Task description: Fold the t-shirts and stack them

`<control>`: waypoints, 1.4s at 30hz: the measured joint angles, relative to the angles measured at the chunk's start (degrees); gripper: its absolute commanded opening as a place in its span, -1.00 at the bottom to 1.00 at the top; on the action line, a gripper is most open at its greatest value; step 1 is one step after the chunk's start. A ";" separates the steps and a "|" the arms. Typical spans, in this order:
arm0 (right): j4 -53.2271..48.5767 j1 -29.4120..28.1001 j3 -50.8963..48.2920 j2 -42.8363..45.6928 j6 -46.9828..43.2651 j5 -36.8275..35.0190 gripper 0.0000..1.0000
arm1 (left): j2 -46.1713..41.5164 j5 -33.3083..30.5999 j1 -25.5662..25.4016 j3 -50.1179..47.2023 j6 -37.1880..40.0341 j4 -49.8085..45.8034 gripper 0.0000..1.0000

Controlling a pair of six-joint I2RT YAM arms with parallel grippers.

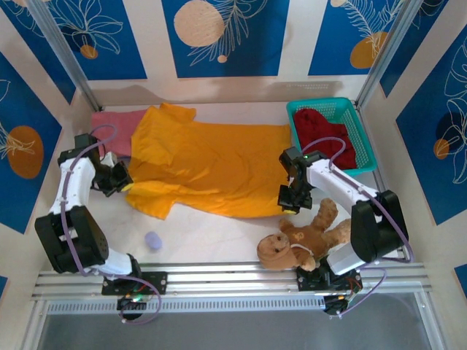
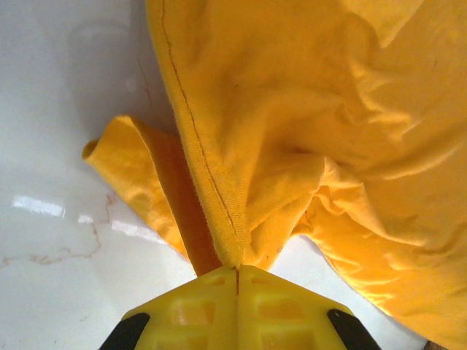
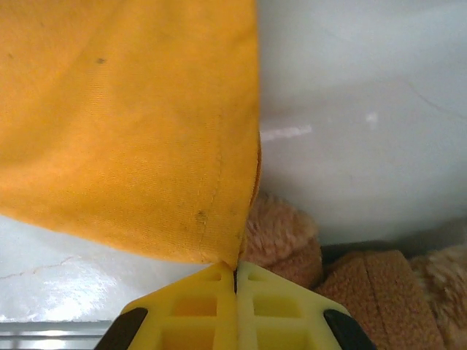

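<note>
The mustard-orange t-shirt (image 1: 208, 164) lies spread across the middle of the table. My left gripper (image 1: 125, 187) is shut on its hemmed edge (image 2: 219, 197) at the left end, near a sleeve. At the shirt's near right corner (image 3: 131, 138), my right gripper (image 1: 290, 206) is shut on the cloth, lifting it slightly. A salmon-pink t-shirt (image 1: 113, 127) lies partly under the orange one at the back left. A dark red t-shirt (image 1: 325, 135) fills the basket.
The teal mesh basket (image 1: 298, 111) stands at the back right. A brown teddy bear (image 1: 303, 237) lies by the right arm's base, and the teddy bear (image 3: 379, 284) is just below the held corner. A small lilac object (image 1: 152, 240) sits near the front left.
</note>
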State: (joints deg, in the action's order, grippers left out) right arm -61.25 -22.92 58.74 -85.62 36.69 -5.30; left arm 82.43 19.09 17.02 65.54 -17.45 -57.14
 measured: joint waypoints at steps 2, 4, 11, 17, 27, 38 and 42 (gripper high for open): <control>-0.02 0.00 -1.16 1.40 0.37 0.24 -1.00 | -1.86 -0.02 -0.04 -1.99 0.02 -0.48 -1.00; -0.13 0.00 -2.67 3.06 0.81 0.39 -1.00 | -3.78 -0.02 -0.07 -4.26 0.02 -0.87 -1.00; -0.33 0.24 -5.29 5.62 0.98 0.42 -1.00 | -8.04 -0.04 -0.07 -8.44 0.04 -2.45 -1.00; -0.20 1.22 -5.22 5.68 0.94 0.72 -1.00 | -7.96 -0.02 -0.07 -8.46 0.94 -2.49 -1.00; 2.19 6.21 -0.09 0.37 -0.33 0.66 -1.00 | 2.75 0.87 -0.07 2.16 1.36 -3.80 -1.00; 6.34 9.05 4.94 -7.28 -0.83 -2.08 -1.00 | 14.10 1.44 -0.07 12.98 2.49 -5.46 -1.00; 7.08 9.07 5.05 -8.04 -0.79 -3.58 -1.00 | 16.83 1.22 -0.09 16.13 3.02 -6.01 -1.00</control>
State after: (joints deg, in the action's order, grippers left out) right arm -54.17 -13.85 63.79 -93.67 35.90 -8.88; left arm 99.26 20.32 16.93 81.67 -14.44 -63.16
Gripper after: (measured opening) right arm 0.060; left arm 0.045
